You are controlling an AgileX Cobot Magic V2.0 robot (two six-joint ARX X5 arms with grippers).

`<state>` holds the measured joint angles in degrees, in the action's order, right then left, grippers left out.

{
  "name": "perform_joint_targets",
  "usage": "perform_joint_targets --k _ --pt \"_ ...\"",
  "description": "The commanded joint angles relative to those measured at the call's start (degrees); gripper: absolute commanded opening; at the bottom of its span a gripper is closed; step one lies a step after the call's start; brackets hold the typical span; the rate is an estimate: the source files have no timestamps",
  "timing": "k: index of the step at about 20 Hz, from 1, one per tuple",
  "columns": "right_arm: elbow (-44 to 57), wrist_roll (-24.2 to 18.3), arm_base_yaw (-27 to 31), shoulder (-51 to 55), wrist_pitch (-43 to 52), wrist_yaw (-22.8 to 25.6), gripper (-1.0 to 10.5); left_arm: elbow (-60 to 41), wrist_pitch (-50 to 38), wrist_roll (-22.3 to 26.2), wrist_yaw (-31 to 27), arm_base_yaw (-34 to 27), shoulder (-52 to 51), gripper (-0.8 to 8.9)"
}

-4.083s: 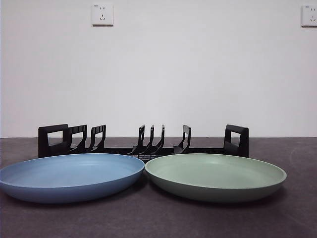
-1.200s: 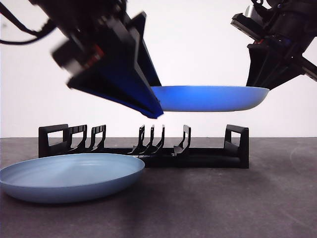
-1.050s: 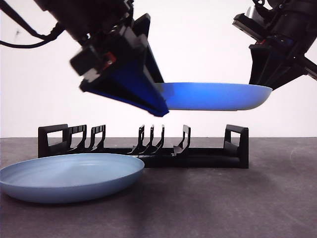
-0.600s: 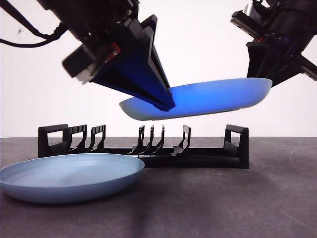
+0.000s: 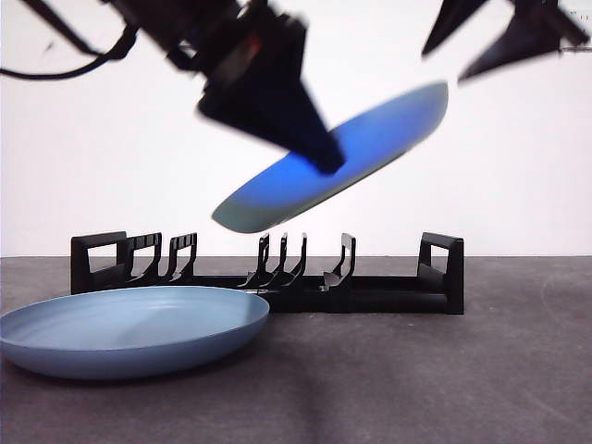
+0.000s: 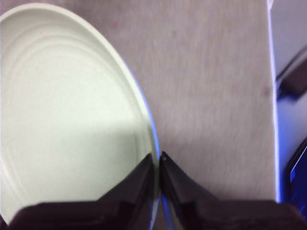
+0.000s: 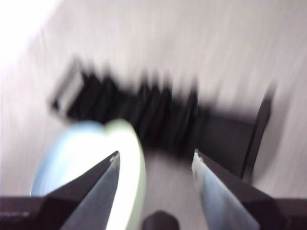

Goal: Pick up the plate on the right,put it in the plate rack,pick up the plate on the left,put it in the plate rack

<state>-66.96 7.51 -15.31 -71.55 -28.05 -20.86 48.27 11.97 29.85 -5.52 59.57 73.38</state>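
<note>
Left gripper (image 6: 156, 163): clamped on the green plate (image 5: 333, 157) rim, tilted above the plate rack (image 5: 268, 273).
Right gripper (image 7: 154, 160): jaws apart, empty.
Handling: likely light, stiff, slick; rim grip.

Tilted plate (image 5: 370, 139) above plate rack (image 5: 277, 277)

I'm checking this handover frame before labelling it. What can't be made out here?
- Front view: the left gripper and the tilted green plate are smeared by motion, so the grip on the rim is unclear there.
- Front view: the right gripper is cut by the top edge.
- Right wrist view: the plate rack is blurred; its prongs can't be counted.
- Front view: the blue plate hides the rack's near left base.
</note>
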Motion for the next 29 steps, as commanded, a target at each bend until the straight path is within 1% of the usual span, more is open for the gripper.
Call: perform_joint_targets --k 1,2,3,6,7,9,12,14,15,19,22,24,29 --pt "0.02 1.03 -0.02 3.15 3.69 4.68 2.5 2.14 -1.68 -11.28 0.11 -2.86 -1.25 -0.09" --pt "0.02 1.01 -0.02 4.33 4.22 6.51 2.5 2.91 -1.75 -13.11 0.31 -4.50 -1.68 -0.09" --pt "0.02 0.98 -0.02 5.33 4.37 8.46 2.5 3.63 -1.75 -14.69 1.73 -6.69 -2.34 -0.09" --pt "0.02 0.48 -0.02 6.43 3.93 12.33 2.5 4.92 -3.13 -21.16 10.82 -15.21 -4.59 -0.09" --pt "0.02 0.35 0.04 6.43 3.13 12.48 2.5 5.16 -4.09 -24.35 14.91 -18.99 -5.22 -0.09" --pt "0.04 0.33 0.26 6.38 1.81 12.46 2.5 5.20 -6.64 -28.39 23.08 -25.16 -5.88 -0.09" --pt "0.04 0.33 0.26 6.32 1.84 12.44 2.5 5.20 -9.81 -32.74 31.67 -32.28 -5.88 -0.09" --pt "0.04 0.35 0.24 6.32 1.84 12.39 2.5 5.20 -11.08 -34.84 35.95 -36.81 -5.86 -0.09" --pt "0.04 0.35 0.24 6.32 1.81 12.39 2.5 5.20 -11.54 -35.98 37.70 -39.19 -5.86 -0.09" --pt "0.04 0.39 0.24 6.32 1.86 12.37 2.5 5.20 -13.79 -39.60 43.76 -45.53 -4.96 -0.09" --pt "0.04 0.55 0.24 6.29 1.86 12.24 2.5 5.20 -17.70 -42.36 47.98 -48.83 -2.75 -0.09" --pt "0.04 0.57 0.24 6.29 1.86 12.26 2.5 5.29 -19.61 -43.74 49.09 -49.94 -0.92 -0.09" --pt "0.04 0.57 0.24 6.29 1.81 12.26 2.5 5.38 -20.50 -43.69 49.13 -52.09 2.58 -0.09"
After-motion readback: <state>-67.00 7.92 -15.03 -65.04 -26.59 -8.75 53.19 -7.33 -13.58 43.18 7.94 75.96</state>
